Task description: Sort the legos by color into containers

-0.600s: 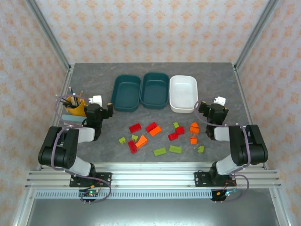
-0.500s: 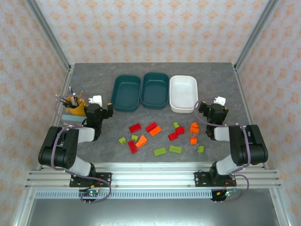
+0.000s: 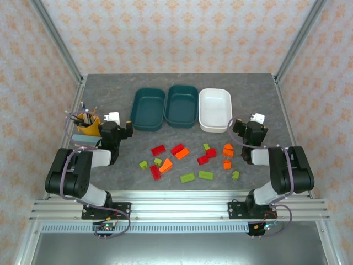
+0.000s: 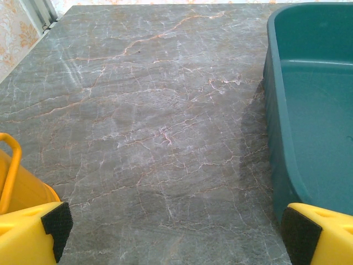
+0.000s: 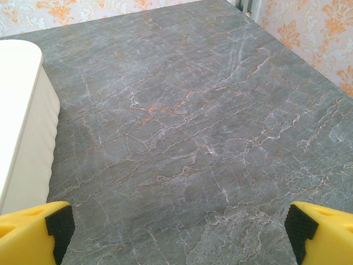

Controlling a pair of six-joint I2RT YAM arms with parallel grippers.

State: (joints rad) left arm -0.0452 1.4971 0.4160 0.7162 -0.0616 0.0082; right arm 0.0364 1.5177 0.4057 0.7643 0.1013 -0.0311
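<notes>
Stillness before a first pick: nothing has moved in the last instant, and all three trays are bare.

Grey marble surface (image 3: 110,88) carries the white tray (image 3: 215,109), with two dark teal trays (image 3: 149,109) in a row just to its left. Left pincer (image 4: 174,232) hangs released, jaws spread wide and grasping nothing, beside the teal tray farthest from the white tray. Right pincer (image 5: 176,226), equally released, sits just off the white tray's near right corner. Legos (image 3: 182,153) in red, orange and lime green lie scattered on the near side of the white tray and leftward from there, none touched. With no shift in the scene, sorting appears not yet begun.
</notes>
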